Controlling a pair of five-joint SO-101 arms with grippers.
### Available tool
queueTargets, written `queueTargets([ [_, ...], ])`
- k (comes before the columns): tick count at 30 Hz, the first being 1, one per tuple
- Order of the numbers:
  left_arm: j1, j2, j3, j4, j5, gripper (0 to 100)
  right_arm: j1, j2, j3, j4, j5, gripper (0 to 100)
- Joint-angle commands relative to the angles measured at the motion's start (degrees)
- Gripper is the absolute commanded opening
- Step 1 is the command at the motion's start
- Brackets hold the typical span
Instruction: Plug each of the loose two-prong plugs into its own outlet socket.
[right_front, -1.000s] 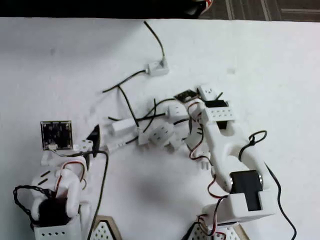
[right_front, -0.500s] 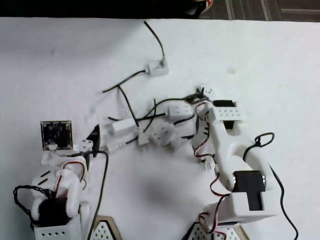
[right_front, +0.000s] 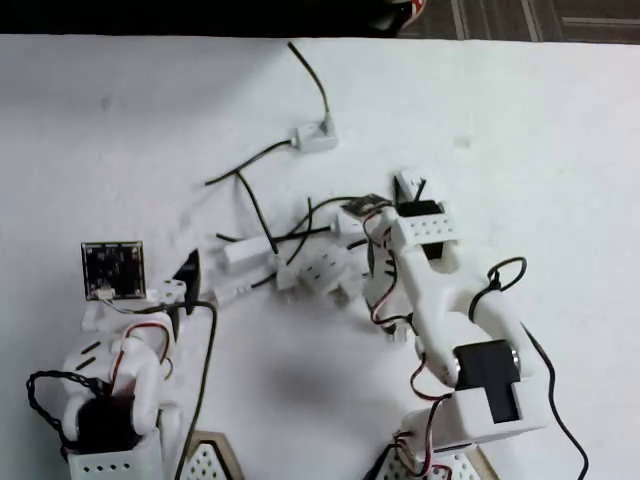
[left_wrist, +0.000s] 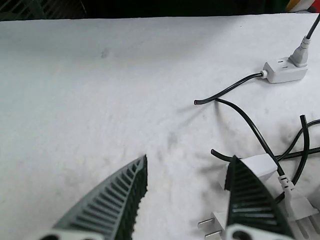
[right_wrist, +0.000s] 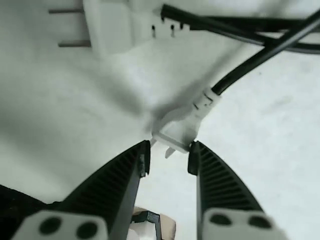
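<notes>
**Desk:** What are the fingers doing?

**Photographer:** The right gripper (right_wrist: 169, 146) hangs low over the white worktop (right_wrist: 60, 115). Its ribbed fingers (right_wrist: 125, 175) are parted by a narrow gap, with the tips on either side of the pronged end of a loose two-prong plug (right_wrist: 181, 124). They have not closed on it. The plug lies flat, one prong showing in the gap, and its black cable (right_wrist: 250, 57) runs away from the gripper. Across the worktop, the left gripper (left_wrist: 189, 160) is spread wide and holds nothing, with a second plug (left_wrist: 300, 210) just beside one finger.

**Desk:** And what would make this a good pick?

**Photographer:** By my reading, the pinch should land on the plug's body rather than the prongs, so these stay free and square to the slots. The tangle of white outlet sockets (right_front: 325, 268) lies just beside the right arm (right_front: 440, 290), and the crossing cables there could drag the plug askew. A far socket (right_front: 315, 138) appears to be occupied already, so I would aim for an empty one in the cluster.

**Desk:** Any brand or lettering?

**Photographer:** None legible on the plugs, sockets or arms.
</notes>
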Motion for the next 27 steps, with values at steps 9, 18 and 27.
queueTargets([
  [9,-0.4,-0.3,-0.4,-1.2,0.4,26,-1.3,-2.2,-7.7,8.2,-0.5,12.6],
  [18,-0.3,-0.3,-0.4,-1.2,0.4,26,-1.3,-2.3,1.9,-2.9,-0.5,12.5],
  [27,-0.3,-0.3,-0.4,-1.2,0.4,26,2.0,-2.2,3.9,-5.8,-0.1,12.6],
])
